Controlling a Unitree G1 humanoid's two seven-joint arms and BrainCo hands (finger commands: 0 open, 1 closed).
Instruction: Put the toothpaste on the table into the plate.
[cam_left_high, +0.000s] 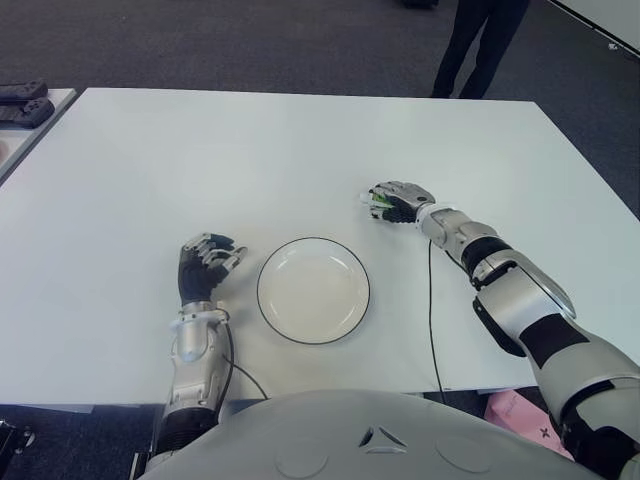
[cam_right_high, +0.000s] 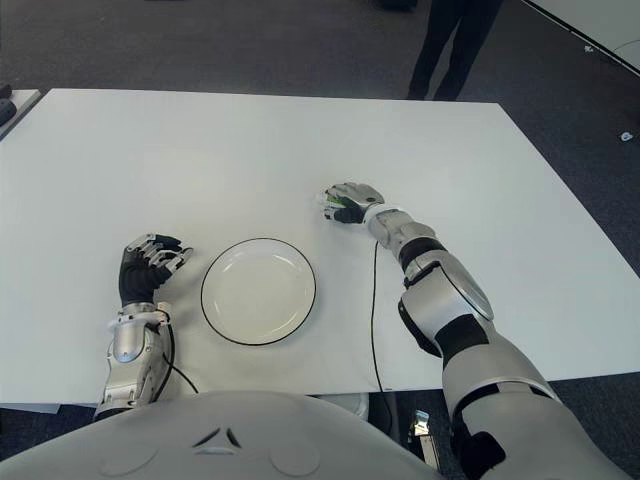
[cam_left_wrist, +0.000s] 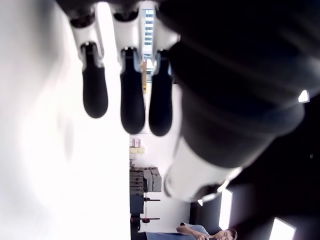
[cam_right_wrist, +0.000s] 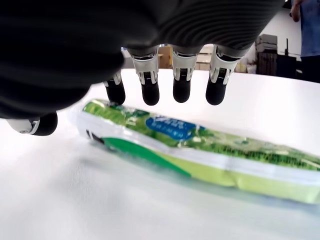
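Our right hand (cam_left_high: 398, 201) hovers over the green plastic toothpaste tube (cam_right_wrist: 200, 145), which lies flat on the white table (cam_left_high: 300, 150), its long axis crossing under our fingers (cam_right_wrist: 182, 85). These are spread, not yet closed on it. The white black-rimmed plate (cam_left_high: 270, 300) sits nearer us beside the idle, loosely curled left hand (cam_left_high: 205, 262).

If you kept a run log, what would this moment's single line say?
stage: reaching | right robot hand: open over toothpaste, which lies on table | plate: empty | left robot hand: idle left of plate

**Lighting and picture quality**

Evenly and brightly lit from overhead. Soft, faint shadows only on the white table (cam_left_high: 300, 140). Left wrist view blown out to white on one side, dark and blurred on the other. Right wrist view: near fingers (cam_right_wrist: 182, 85) soft, toothpaste (cam_right_wrist: 200, 145) slightly blurred towards one edge.
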